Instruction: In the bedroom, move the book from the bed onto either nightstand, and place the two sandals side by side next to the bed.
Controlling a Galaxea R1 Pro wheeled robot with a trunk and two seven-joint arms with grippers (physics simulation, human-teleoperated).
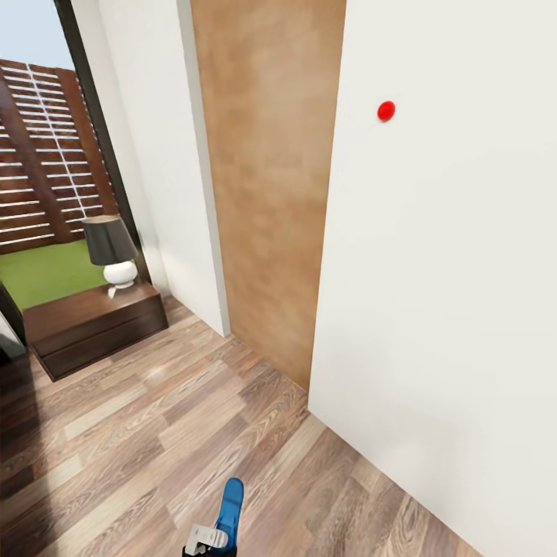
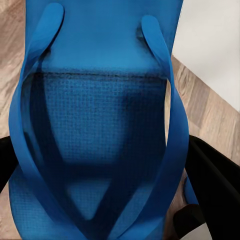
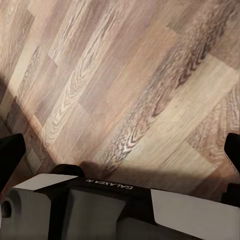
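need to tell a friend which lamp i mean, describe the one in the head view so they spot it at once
Find the tall dark-framed window at the far left, with green lawn outside. Below it stands a low dark reddish-brown wooden nightstand. On its top sits the table lamp: round white base, dark grey cone shade, the sole item there.

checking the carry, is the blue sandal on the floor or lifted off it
Lifted. The sandal sits between the left end effector's fingers, its heel end sticking up above the plank floor in the head view.
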